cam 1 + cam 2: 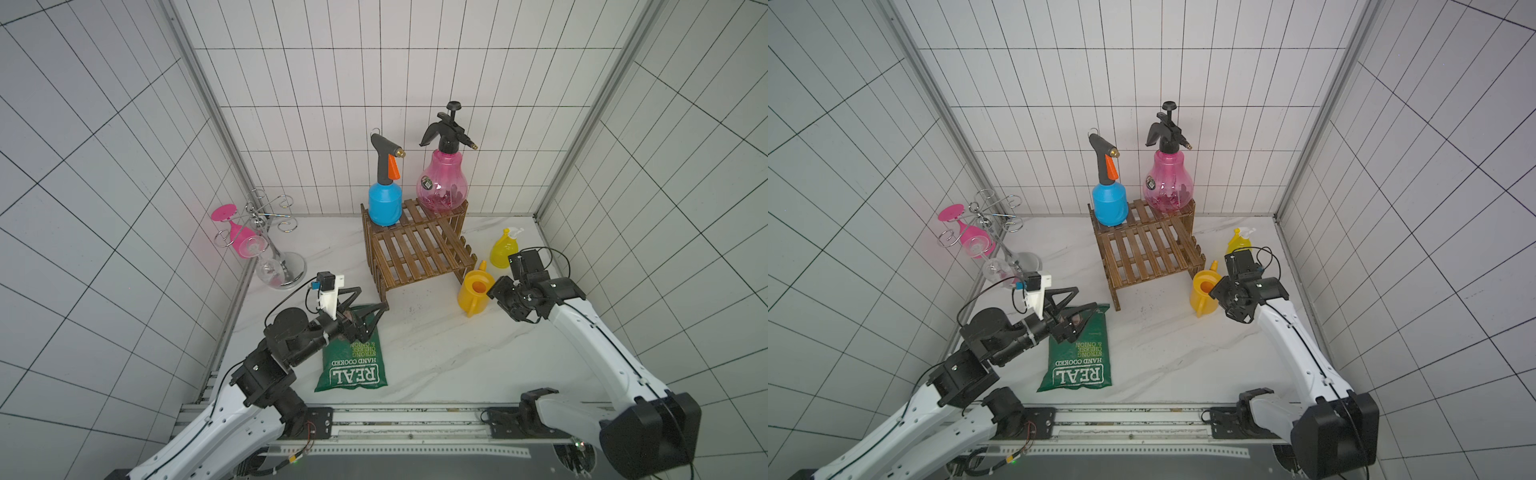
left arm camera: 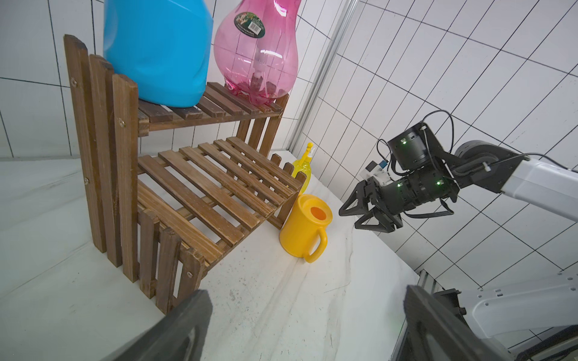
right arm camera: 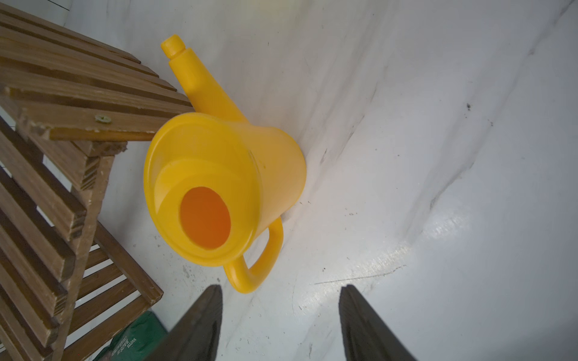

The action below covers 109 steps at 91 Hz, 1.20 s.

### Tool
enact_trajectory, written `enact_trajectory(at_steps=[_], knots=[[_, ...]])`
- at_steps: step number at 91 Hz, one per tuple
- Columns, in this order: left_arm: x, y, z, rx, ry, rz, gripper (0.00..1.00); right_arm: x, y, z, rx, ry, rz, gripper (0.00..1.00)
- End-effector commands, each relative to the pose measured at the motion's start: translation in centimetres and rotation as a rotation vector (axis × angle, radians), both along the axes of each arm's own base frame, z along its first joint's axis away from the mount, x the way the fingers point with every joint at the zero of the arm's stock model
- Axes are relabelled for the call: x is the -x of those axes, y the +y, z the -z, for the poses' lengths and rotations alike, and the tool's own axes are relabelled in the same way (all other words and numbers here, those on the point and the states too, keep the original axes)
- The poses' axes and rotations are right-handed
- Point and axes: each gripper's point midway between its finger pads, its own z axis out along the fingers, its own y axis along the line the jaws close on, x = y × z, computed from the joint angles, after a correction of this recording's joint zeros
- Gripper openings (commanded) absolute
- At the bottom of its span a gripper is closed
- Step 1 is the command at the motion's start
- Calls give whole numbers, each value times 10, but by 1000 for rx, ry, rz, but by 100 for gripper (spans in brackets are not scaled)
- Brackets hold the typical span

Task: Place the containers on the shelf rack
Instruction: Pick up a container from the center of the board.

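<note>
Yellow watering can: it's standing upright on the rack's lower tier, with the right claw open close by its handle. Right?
No. The yellow watering can stands upright on the table, beside the shelf rack's lower tier, not on it, as the left wrist view shows. The right claw is open close by its handle.

The shelf rack (image 2: 200, 193) is rough wood, the watering can (image 3: 275, 162) smooth, seemingly matt plastic.

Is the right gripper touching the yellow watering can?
Apart. The right wrist view shows bare tabletop between the right gripper and the handle of the yellow watering can; the left wrist view also shows a gap.
</note>
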Motion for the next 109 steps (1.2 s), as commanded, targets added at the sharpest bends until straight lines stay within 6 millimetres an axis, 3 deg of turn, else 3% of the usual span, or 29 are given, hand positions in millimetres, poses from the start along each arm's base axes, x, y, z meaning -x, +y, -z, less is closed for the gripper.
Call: enact_trajectory(at_steps=[1,23,52,66,85,109], knots=[[-1,6,-6,6,-16,-28,97,-23,6,-1,-53,-18,12,63],[2,10,-7,-3,-31,-31,98,-45,14,10,-56,2,-7,64],[3,12,-4,-6,-35,-40,98,-33,5,43,10,137,12,56],[2,11,-8,-3,-50,-37,98,-31,3,46,25,144,4,43],[4,11,-7,-21,-49,-30,98,-7,-10,42,57,137,-1,30],[1,11,-8,-39,-65,-39,98,37,-33,23,62,110,32,26]])
